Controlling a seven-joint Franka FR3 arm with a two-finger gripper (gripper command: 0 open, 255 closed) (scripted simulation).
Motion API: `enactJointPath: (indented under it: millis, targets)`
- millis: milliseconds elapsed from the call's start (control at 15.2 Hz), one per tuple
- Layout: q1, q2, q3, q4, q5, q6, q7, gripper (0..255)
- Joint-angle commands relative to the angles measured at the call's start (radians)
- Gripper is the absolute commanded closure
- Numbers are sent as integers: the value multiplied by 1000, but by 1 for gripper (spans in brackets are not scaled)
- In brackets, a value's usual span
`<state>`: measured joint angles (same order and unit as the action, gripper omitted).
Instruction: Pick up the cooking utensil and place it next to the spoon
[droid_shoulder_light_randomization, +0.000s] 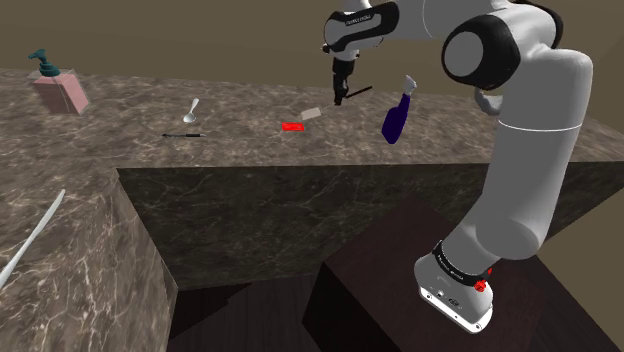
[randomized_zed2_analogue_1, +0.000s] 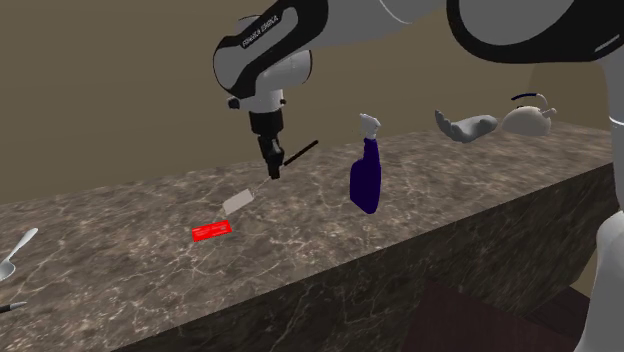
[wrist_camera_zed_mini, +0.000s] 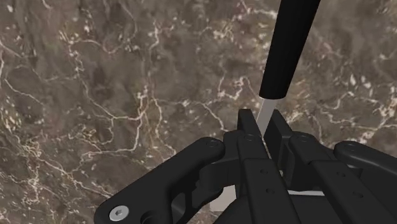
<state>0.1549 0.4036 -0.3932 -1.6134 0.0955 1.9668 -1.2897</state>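
Black two-finger gripper (wrist_camera_zed_mini: 259, 127) clamped on thin shaft of black-handled spatula (wrist_camera_zed_mini: 289, 44), your wrist view; second exterior view adds grey blade tilted down over marble counter (randomized_zed2_analogue_1: 450, 190), silver spoon (randomized_zed2_analogue_1: 15, 255) well apart.

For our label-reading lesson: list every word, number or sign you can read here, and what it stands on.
Lettering on the arm's black wrist band: too small to read.
Lettering on the black base band: too blurred to read.
No text seen on the spatula, blue spray bottle or red packet.
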Motion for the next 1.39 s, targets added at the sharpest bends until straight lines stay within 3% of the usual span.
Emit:
enactJointPath:
  millis: [0,726,1320]
  targets:
    - [30,1,12,8,-4,-8,44,255]
    - [164,97,79,167,2,-78,256,255]
    - [243,277,130,467,21,-202,413,255]
